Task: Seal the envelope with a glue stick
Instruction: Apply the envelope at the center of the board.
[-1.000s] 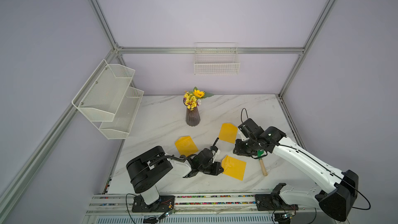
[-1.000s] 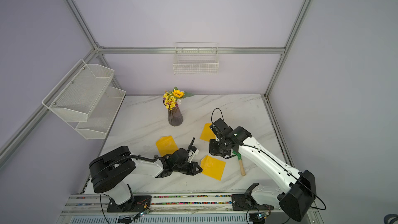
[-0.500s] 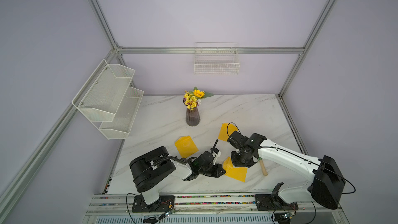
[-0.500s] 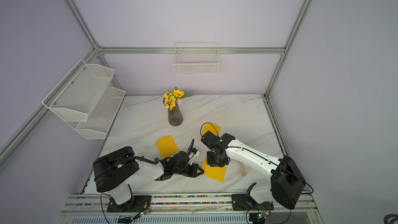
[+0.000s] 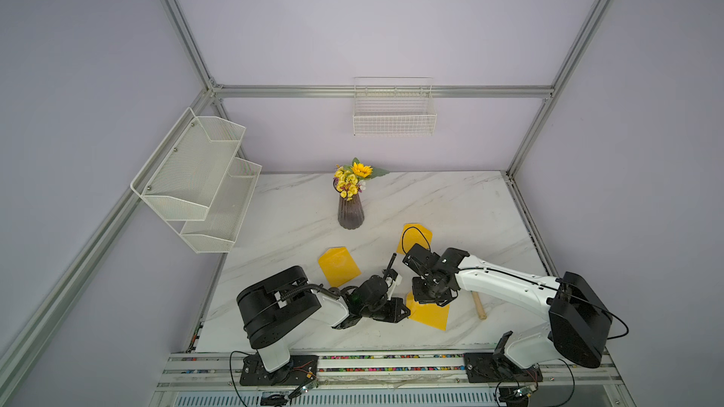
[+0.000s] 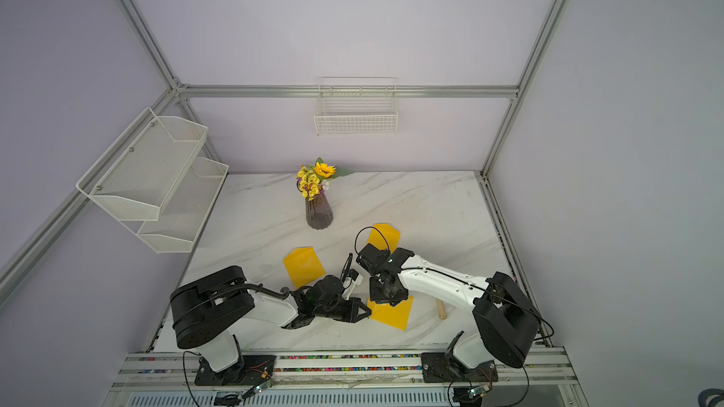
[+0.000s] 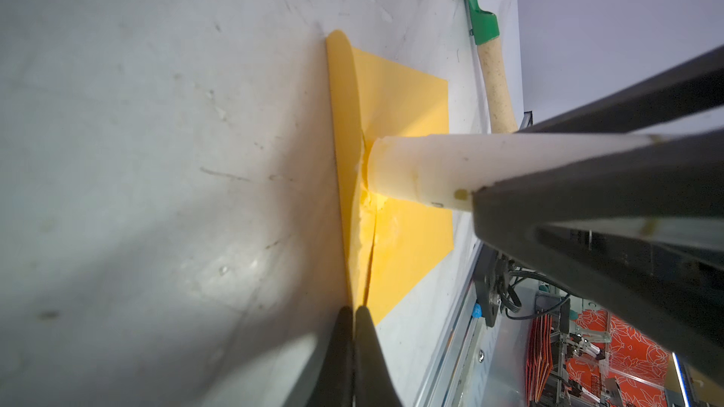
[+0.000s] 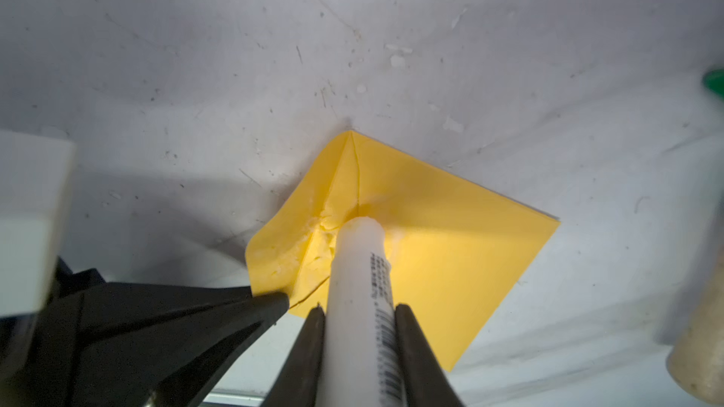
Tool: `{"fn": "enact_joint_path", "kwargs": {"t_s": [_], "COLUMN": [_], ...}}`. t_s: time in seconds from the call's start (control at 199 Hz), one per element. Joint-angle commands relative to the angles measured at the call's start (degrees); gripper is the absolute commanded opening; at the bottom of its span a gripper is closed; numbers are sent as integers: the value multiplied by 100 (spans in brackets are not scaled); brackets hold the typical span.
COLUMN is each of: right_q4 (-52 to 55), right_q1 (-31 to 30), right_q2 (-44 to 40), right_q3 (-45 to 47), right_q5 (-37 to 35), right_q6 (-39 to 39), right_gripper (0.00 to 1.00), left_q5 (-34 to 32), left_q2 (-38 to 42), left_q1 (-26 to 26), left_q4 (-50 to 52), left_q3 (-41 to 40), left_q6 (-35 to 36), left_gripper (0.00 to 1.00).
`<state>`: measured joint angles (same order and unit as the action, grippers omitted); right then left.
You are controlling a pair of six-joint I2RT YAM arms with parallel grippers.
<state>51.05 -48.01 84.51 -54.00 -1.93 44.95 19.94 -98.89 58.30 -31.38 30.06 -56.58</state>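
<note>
The right jaws clamp the white plastic glue stick [image 8: 360,287], whose tip, just ahead of them, presses on the flap crease of the yellow paper envelope [image 8: 450,252]. The left jaws, fully closed, pinch the flap corner. Harder pressing could tear the smeared, crumpled paper or drag it free.

Vase [image 5: 350,213], rake [image 7: 495,84], wire basket [image 5: 394,123]

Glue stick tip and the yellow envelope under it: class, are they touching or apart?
Touching. The right wrist view shows the glue stick pressed tip-first onto the envelope beside its flap fold, with no gap.
</note>
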Motion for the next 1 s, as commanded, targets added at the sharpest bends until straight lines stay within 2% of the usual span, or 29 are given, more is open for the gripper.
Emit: {"fn": "enact_joint_path", "kwargs": {"t_s": [0.0, 0.155, 0.316, 0.401, 0.562, 0.762, 0.998], "right_q4": [-625, -356, 406, 623, 432, -128, 192], "right_q1": [-42, -35, -40, -41, -42, -48, -41], "right_q2": [173, 172, 193, 199, 164, -12, -248], "right_q3": [313, 297, 143, 135, 239, 407, 368], "right_q5": [295, 48, -744, -905, -438, 818, 364], "right_q6": [76, 81, 144, 177, 181, 218, 454], "right_gripper": [0, 0, 0, 0, 0, 0, 0], "left_q5": [16, -19, -23, -17, -70, -105, -116], "left_q2": [-119, -97, -95, -92, -60, -31, -14], "left_q1": [33, 33, 32, 33, 36, 33, 36], "left_q4": [-28, 4, 46, 15, 3, 9, 12], "left_q3": [-32, -51, -30, -44, -97, -106, -129], "left_q6": [-91, -92, -70, -91, -113, -124, -129], "left_gripper": [0, 0, 0, 0, 0, 0, 0]}}
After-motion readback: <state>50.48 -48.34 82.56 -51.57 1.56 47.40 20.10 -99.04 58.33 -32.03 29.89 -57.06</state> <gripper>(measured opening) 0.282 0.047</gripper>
